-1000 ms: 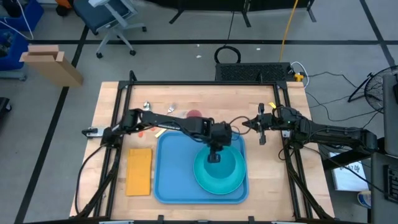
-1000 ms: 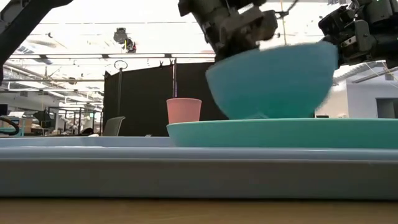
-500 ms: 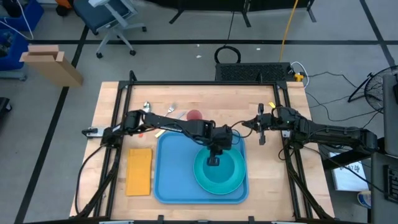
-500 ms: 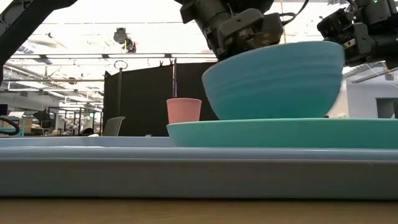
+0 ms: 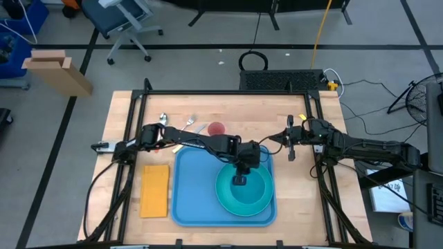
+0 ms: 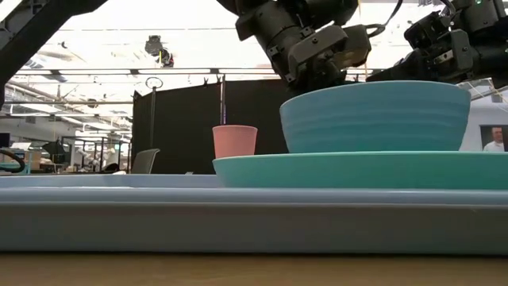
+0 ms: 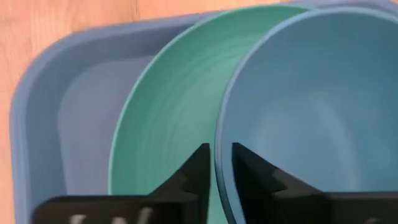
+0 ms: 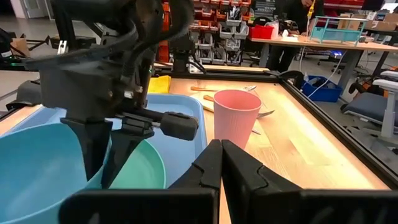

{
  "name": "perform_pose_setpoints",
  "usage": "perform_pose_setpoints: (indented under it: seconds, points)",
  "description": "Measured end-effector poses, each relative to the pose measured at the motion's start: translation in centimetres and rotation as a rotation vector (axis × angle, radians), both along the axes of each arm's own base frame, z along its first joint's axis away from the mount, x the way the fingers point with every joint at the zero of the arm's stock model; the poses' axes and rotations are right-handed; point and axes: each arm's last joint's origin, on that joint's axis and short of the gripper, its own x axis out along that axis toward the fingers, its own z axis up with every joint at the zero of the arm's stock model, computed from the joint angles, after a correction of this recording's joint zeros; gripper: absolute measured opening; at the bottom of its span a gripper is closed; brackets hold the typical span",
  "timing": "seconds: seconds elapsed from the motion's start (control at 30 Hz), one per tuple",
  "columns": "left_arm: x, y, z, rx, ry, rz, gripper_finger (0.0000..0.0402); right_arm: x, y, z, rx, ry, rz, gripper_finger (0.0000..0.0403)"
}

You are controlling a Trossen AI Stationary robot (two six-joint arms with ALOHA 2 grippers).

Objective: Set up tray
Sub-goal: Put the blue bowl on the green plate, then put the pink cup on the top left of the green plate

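The large light-blue plastic rectangular tray (image 5: pixel 201 197) lies flat at the middle of the wooden table (image 5: pixel 124 114), with a round teal plate (image 5: pixel 225 197) in its right half and a round blue bowl (image 6: pixel 375 116) standing on that plate. The left gripper (image 7: pixel 216 163) is letting go of the bowl's rim, which is still between its 2 parted fingers. The right gripper (image 8: pixel 221 157) hangs closed, holding nothing, off the tray's far right corner. A pink cup (image 6: pixel 234 141) stands beyond the tray, and a narrow yellow-orange napkin (image 5: pixel 155 190) lies just left of it.

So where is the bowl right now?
In the high view the bowl sits on the teal plate in the right half of the tray, with the left hand letting go of its rim.
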Motion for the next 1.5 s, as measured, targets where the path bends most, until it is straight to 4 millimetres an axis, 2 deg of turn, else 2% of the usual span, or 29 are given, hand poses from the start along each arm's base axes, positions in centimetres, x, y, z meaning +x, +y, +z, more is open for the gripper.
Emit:
perform_pose_setpoints:
  seconds: [0.17,0.33,0.43,0.57,0.67,0.77,0.87,0.9,1.03,1.2,1.37,1.5]
  points:
    - [0.0,-0.1,0.0,-0.002,-0.005,0.000,0.0134,0.0,0.0,-0.1,0.002,0.006,0.000,0.0000]
    - [-0.4,-0.1,0.8,-0.003,0.002,0.003,0.0167,0.0,0.0,-0.1,0.002,0.005,0.000,0.0000]
    - [-1.2,0.0,3.4,0.024,-0.042,-0.020,0.0180,0.0,0.0,-0.1,0.002,0.005,0.000,0.0000]
    - [-3.9,0.2,8.5,0.074,-0.081,-0.057,0.0184,0.0,0.0,0.0,-0.001,0.004,0.006,0.0000]
    - [-6.9,0.2,12.8,0.121,-0.104,-0.081,0.0162,0.0,0.1,-0.1,-0.008,0.006,0.015,0.0000]
    - [-10.2,0.2,16.6,0.158,-0.152,-0.060,0.0100,0.0,0.2,0.0,-0.015,0.003,0.077,0.0000]
    - [-13.5,0.3,18.6,0.165,-0.203,-0.056,0.0023,0.0,0.3,0.1,-0.015,-0.009,0.116,0.0000]
    - [-14.6,0.4,18.9,0.163,-0.225,-0.048,0.0013,0.0,0.4,0.1,-0.014,-0.009,0.116,0.0000]
    - [-19.0,1.1,18.6,0.174,-0.325,0.003,0.0013,0.0,0.3,0.1,0.006,-0.009,0.113,0.0000]
    - [-24.2,2.2,16.1,0.134,-0.531,0.045,0.0005,0.0,0.3,0.1,0.024,-0.015,0.110,0.0000]
    - [-28.2,3.6,11.8,0.102,-0.660,0.140,0.0003,0.0,0.3,0.2,0.031,-0.022,0.110,0.0000]
    - [-30.0,4.1,7.7,0.064,-0.704,0.156,0.0002,0.0,0.3,0.2,0.014,-0.022,0.113,0.0000]
